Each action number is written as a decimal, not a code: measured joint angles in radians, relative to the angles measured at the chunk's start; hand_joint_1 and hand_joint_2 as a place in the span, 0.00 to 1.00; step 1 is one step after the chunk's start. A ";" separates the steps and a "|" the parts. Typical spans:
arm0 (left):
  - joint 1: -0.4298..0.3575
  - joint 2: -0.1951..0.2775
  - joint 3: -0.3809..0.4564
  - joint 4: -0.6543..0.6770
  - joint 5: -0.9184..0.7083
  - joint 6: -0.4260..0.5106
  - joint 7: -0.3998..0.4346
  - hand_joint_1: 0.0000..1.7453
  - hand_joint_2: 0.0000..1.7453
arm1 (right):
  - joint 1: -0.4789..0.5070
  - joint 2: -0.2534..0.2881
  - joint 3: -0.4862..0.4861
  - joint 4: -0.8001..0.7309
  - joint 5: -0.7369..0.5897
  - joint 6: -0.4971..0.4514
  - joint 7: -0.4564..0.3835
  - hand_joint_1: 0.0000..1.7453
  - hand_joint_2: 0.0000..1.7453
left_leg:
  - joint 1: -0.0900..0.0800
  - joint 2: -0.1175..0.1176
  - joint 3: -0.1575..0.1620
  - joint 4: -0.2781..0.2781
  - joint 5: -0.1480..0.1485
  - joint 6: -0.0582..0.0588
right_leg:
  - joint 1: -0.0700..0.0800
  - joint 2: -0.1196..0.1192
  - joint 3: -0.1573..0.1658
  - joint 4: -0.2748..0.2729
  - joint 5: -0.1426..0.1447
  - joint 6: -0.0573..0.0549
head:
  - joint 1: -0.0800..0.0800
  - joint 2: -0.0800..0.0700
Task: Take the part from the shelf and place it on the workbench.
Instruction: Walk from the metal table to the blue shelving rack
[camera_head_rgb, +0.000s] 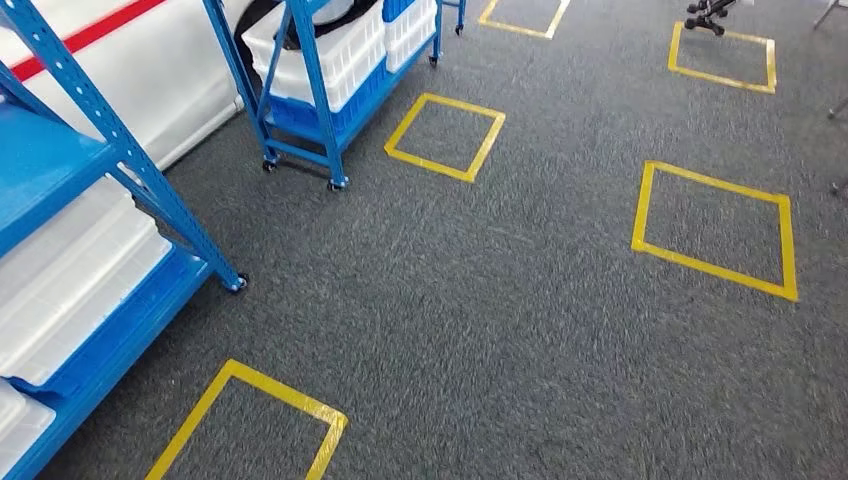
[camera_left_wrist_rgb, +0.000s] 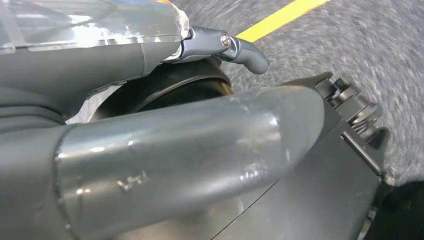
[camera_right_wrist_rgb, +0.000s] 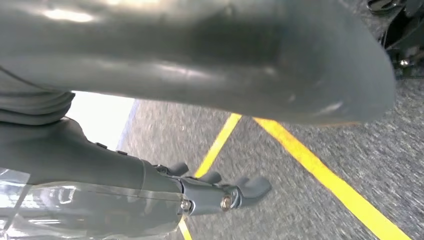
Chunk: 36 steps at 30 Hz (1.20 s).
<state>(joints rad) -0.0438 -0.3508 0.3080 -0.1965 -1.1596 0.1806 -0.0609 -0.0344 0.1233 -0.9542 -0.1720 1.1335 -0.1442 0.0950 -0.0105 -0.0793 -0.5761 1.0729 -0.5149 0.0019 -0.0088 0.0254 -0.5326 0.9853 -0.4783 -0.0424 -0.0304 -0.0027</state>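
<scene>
Both hands empty, fingers loosely extended over grey carpet — left hand (camera_left_wrist_rgb: 220, 47), right hand (camera_right_wrist_rgb: 220, 192); part not identifiable, presumably in a white bin (camera_head_rgb: 70, 290) on the blue shelf (camera_head_rgb: 60, 150) at left, so turn left and square up before reaching.

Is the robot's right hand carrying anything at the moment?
No, it looks empty: the right hand hangs over the carpet, fingers loosely extended with nothing between them.
</scene>
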 joint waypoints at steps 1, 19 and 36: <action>-0.001 0.001 0.003 0.000 0.001 0.004 0.001 0.00 0.00 | 0.003 -0.001 0.000 0.000 0.002 0.001 0.000 0.00 0.00 | 0.000 0.030 -0.024 0.056 -0.033 -0.005 | 0.002 -0.017 0.003 -0.002 -0.001 -0.003 | 0.000 0.000; -0.003 -0.003 0.019 0.000 0.005 0.017 0.003 0.00 0.00 | -0.005 -0.007 0.010 0.006 0.030 0.019 0.000 0.00 0.00 | 0.008 0.054 0.042 -0.084 0.056 0.036 | -0.009 -0.032 -0.118 0.298 -0.161 0.048 | 0.000 0.000; -0.012 0.000 0.024 0.000 0.008 0.019 0.006 0.00 0.00 | 0.001 -0.027 0.010 0.008 0.036 0.019 0.002 0.00 0.00 | 0.008 0.062 -0.073 0.186 -0.060 -0.019 | -0.003 -0.089 -0.011 0.037 -0.019 0.006 | -0.001 0.000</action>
<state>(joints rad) -0.0554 -0.3508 0.3324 -0.1965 -1.1521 0.1995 -0.0554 -0.0329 0.0960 -0.9445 -0.1637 1.1696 -0.1250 0.0965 -0.0026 -0.0169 -0.6489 1.2591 -0.5749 -0.0167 -0.0115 -0.0637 -0.5439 1.0224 -0.4973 -0.0359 -0.0313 -0.0027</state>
